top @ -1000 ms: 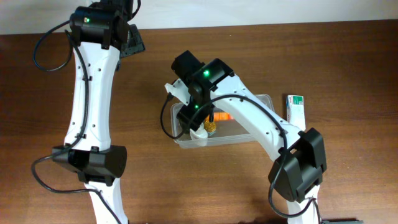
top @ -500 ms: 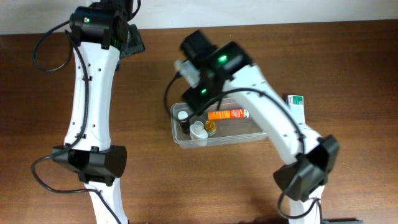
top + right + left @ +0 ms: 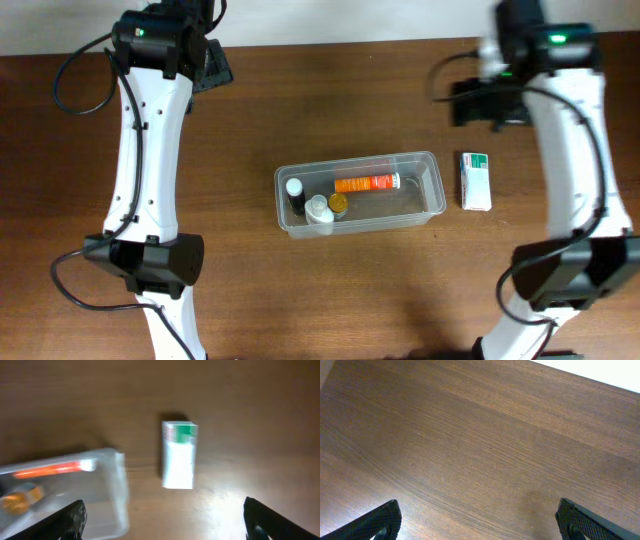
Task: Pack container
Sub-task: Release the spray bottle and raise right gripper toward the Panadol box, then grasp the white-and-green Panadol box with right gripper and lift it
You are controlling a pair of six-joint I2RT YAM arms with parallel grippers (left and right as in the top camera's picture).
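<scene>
The clear, shallow container (image 3: 418,200) has rounded corners and a rim.

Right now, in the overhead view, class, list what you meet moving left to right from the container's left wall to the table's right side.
container left wall → dark bottle → white-capped bottle → orange tube → container right wall → white-and-green box
</scene>
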